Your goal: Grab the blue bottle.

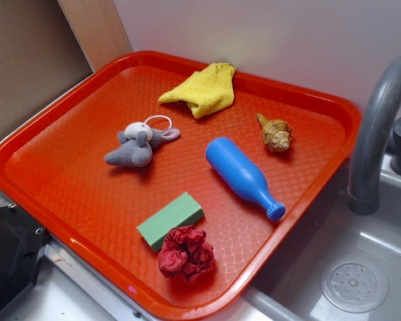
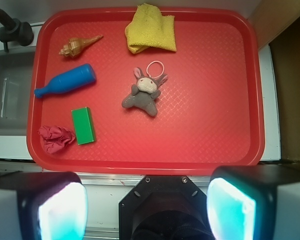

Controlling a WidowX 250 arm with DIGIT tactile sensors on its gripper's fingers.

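— Pale wall behind, and a red tray [image 1: 67, 194] that fills most of the exterior view. What gets cut off?

— On the left, a dark shape at the bottom corner runs out of the picture; I cannot tell what it is. On the right, a grey tap [image 1: 377, 134] curves up and out past the right edge, and only part of the sink [image 1: 361, 267] with its drain shows. In the wrist view the tray's near rim is partly covered by the hand [image 2: 146, 210].

— And the hand itself?

— Only its two fingers [image 2: 55, 210] show, blurred and glowing pale cyan at the bottom edge, standing wide apart with nothing between them. It hangs clear of the tray, touching none of the things.

— Left to right on the tray, then?

— In the exterior view: a grey plush mouse [image 1: 137, 146] with a white loop, a green block [image 1: 170, 219], a crumpled red cloth [image 1: 186, 254] just beside the block, a yellow cloth [image 1: 202, 89] at the far side, then the blue bottle [image 1: 244, 177] and a tan shell [image 1: 275, 132].

— How does the bottle look?

— Smooth, bright blue, lying on its side. Wide rounded body, narrow neck, small flared cap pointing toward the tray's sink-side rim. It touches nothing; the shell lies near it, the block well apart.
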